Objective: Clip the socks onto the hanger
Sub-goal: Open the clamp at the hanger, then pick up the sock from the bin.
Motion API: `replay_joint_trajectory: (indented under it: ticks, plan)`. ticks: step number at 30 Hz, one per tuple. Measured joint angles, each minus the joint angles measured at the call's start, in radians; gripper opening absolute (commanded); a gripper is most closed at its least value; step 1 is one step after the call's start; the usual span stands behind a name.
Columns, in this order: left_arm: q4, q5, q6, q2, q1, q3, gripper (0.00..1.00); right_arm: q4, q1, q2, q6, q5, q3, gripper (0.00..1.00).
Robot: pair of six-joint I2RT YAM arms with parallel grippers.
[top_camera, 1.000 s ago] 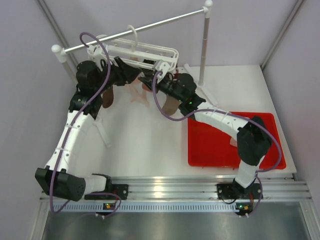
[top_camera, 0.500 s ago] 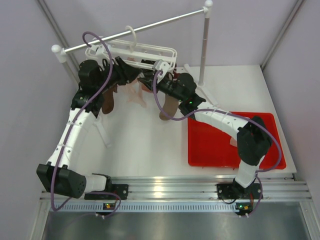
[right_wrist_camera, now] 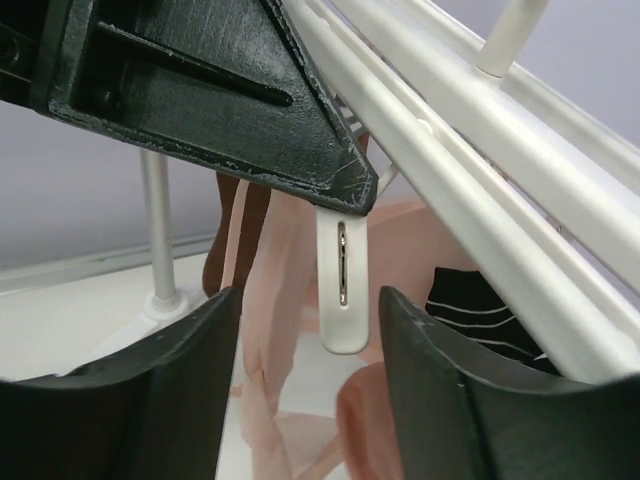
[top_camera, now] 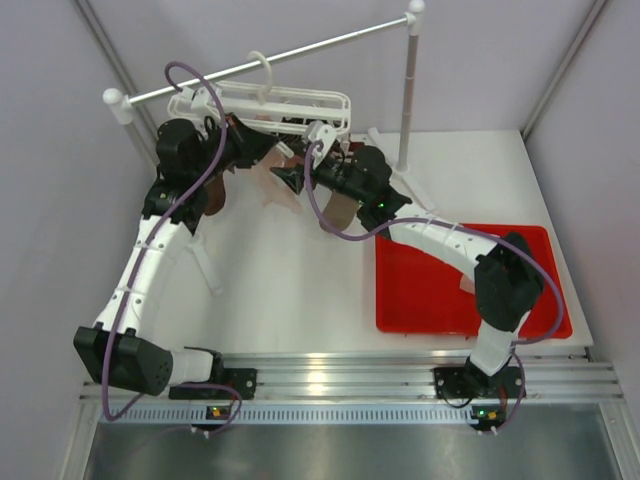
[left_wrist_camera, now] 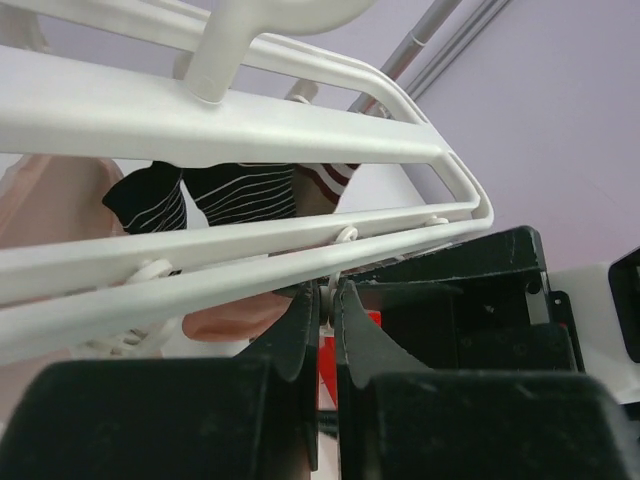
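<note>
The white hanger [top_camera: 262, 100] hangs by its hook from the rail, and its bars [left_wrist_camera: 220, 125] cross the left wrist view. My left gripper [left_wrist_camera: 333, 292] [top_camera: 270, 150] is shut on the top of a small white clip [right_wrist_camera: 342, 290] under the frame. My right gripper [right_wrist_camera: 308, 305] [top_camera: 292, 178] stands open around that clip's lower end without touching it. Pale pink socks [right_wrist_camera: 268, 300] [top_camera: 275, 186] dangle just behind the clip. Taupe-brown socks [top_camera: 215, 197] [top_camera: 338, 208] with dark striped cuffs [left_wrist_camera: 240, 193] hang from the hanger on either side.
A red tray [top_camera: 465, 290] lies on the table at the right, under the right arm. The long white rail [top_camera: 300, 50] rests on two poles, the right pole [top_camera: 406, 100] close behind the right gripper. A white stand foot [top_camera: 207, 268] lies on the table at the left.
My left gripper has closed onto the clip. My right gripper has opened and its fingers now stand apart around the clip. The hanger has shifted slightly.
</note>
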Motion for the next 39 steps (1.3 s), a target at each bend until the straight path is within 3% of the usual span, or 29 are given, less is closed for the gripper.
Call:
replay_joint_trajectory:
  ticks: [6, 10, 14, 19, 25, 28, 31, 34, 39]
  plan:
    - [0.002, 0.000, 0.000, 0.005, 0.000, 0.000, 0.00, -0.092, 0.000, -0.064, -0.016, -0.033, -0.045, 0.72]
    - [0.002, 0.000, 0.000, 0.006, 0.000, 0.000, 0.00, -0.232, -0.003, -0.182, -0.048, -0.111, -0.107, 0.96]
    - [0.003, -0.001, 0.000, 0.008, 0.000, 0.000, 0.00, -0.376, -0.023, -0.339, -0.086, -0.204, -0.205, 0.98]
    - [0.003, -0.001, -0.003, 0.008, 0.000, 0.000, 0.00, -0.616, -0.219, -0.505, -0.138, -0.352, -0.295, 0.92]
    - [0.003, -0.001, -0.003, 0.008, 0.000, 0.000, 0.00, -1.084, -0.678, -0.573, -0.388, -0.386, -0.320, 0.84]
    - [0.010, -0.004, -0.003, 0.003, 0.000, -0.010, 0.00, -1.250, -0.923, -0.580, -0.499, -0.340, -0.372, 0.76]
    - [0.012, -0.011, -0.003, -0.004, 0.000, -0.019, 0.00, -1.338, -1.125, -0.552, -0.512, -0.277, -0.416, 0.73]
    - [0.019, -0.016, -0.006, -0.009, 0.000, -0.025, 0.00, -1.331, -1.196, -0.520, -0.422, -0.174, -0.454, 0.67]
    - [0.029, -0.019, -0.014, -0.011, 0.000, -0.035, 0.00, -1.283, -1.197, -0.440, -0.196, -0.058, -0.484, 0.62]
